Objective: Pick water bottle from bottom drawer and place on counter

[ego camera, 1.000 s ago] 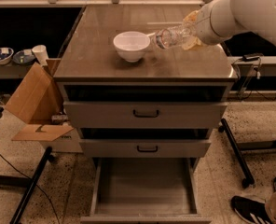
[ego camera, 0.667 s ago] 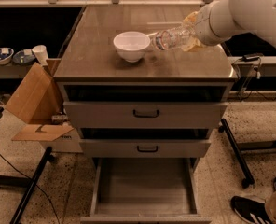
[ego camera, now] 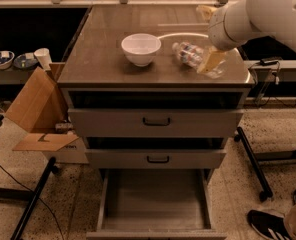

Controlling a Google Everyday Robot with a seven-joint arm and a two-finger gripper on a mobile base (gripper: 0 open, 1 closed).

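Observation:
The water bottle (ego camera: 187,53), clear with a white cap and a pale label, lies tilted low on the counter (ego camera: 103,49), cap pointing left toward a white bowl (ego camera: 141,49). My gripper (ego camera: 210,64) comes in from the upper right on a white arm and is open just above the bottle's base end, with a yellowish finger (ego camera: 211,59) across it. The bottom drawer (ego camera: 155,199) is pulled open below, and its grey-brown floor is bare.
The two upper drawers with black handles (ego camera: 156,121) are slightly ajar. An open cardboard box (ego camera: 33,104) leans at the cabinet's left. Small bowls and a cup (ego camera: 42,58) sit on a low shelf at the left. A black stand leg (ego camera: 253,164) and a shoe (ego camera: 268,224) are at the right.
My gripper has opened and let go of the water bottle, which is now down on the counter, slightly to the right of the bowl.

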